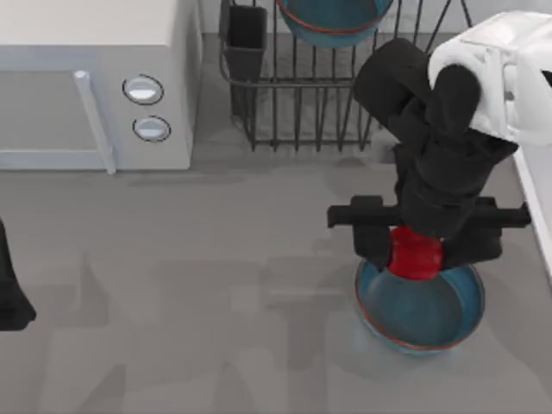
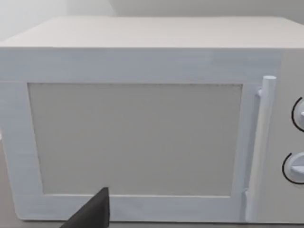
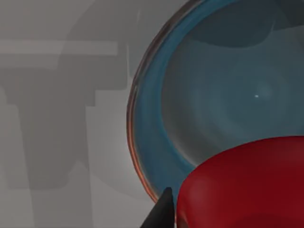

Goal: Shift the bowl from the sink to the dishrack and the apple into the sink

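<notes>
Right arm reaches down, jaws gripping apple above bowl.

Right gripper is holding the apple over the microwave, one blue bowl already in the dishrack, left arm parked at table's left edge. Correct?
Not quite. The right gripper holds the apple over the blue bowl on the table, not the microwave; the top view shows it. The other blue bowl is in the dishrack, and the left arm is parked at the left edge.

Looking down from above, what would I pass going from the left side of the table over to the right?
Left hand at the edge → microwave → dishrack → right hand holding the apple above a blue bowl → sink.
</notes>
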You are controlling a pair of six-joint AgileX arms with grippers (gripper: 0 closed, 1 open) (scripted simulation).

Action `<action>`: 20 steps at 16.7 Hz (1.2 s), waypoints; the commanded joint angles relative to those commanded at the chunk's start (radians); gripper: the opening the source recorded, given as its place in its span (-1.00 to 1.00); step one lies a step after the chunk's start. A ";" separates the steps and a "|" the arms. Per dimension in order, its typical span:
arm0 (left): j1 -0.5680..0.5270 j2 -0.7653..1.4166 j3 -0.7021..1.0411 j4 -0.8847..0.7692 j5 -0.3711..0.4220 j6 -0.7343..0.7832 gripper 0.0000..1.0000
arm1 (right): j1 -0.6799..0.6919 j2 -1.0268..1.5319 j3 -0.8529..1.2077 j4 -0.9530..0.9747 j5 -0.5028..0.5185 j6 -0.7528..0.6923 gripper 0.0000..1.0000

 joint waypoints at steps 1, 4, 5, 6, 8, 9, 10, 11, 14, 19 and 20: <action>0.000 0.000 0.000 0.000 0.000 0.000 1.00 | -0.001 -0.011 0.018 -0.023 0.000 -0.001 -1.00; 0.000 0.000 0.000 0.000 0.000 0.000 1.00 | -0.002 -0.019 0.029 -0.036 0.001 -0.002 -1.00; 0.000 0.000 0.000 0.000 0.000 0.000 1.00 | -0.002 -0.019 0.029 -0.036 0.001 -0.002 -1.00; 0.000 0.000 0.000 0.000 0.000 0.000 1.00 | 0.000 -0.015 0.026 -0.033 0.000 0.000 -1.00; 0.000 0.000 0.000 0.000 0.000 0.000 1.00 | -0.008 -0.021 0.027 -0.024 -0.002 -0.005 -1.00; 0.000 0.000 0.000 0.000 0.000 0.000 1.00 | -0.023 -0.030 0.027 -0.004 -0.006 -0.013 -1.00; 0.000 0.000 0.000 0.000 0.000 0.000 1.00 | -0.045 -0.038 0.024 0.025 -0.013 -0.023 -1.00; 0.000 0.000 0.000 0.000 0.000 0.000 1.00 | -0.073 -0.044 0.016 0.064 -0.022 -0.037 -1.00; 0.000 0.000 0.000 0.000 0.000 0.000 1.00 | -0.188 -0.053 -0.042 0.235 -0.056 -0.089 -1.00; 0.000 0.000 0.000 0.000 0.000 0.000 1.00 | -0.400 -0.069 -0.218 0.645 -0.131 -0.181 -1.00; 0.000 0.000 0.000 0.000 0.000 0.000 1.00 | -0.442 -0.078 -0.251 0.719 -0.150 -0.199 -1.00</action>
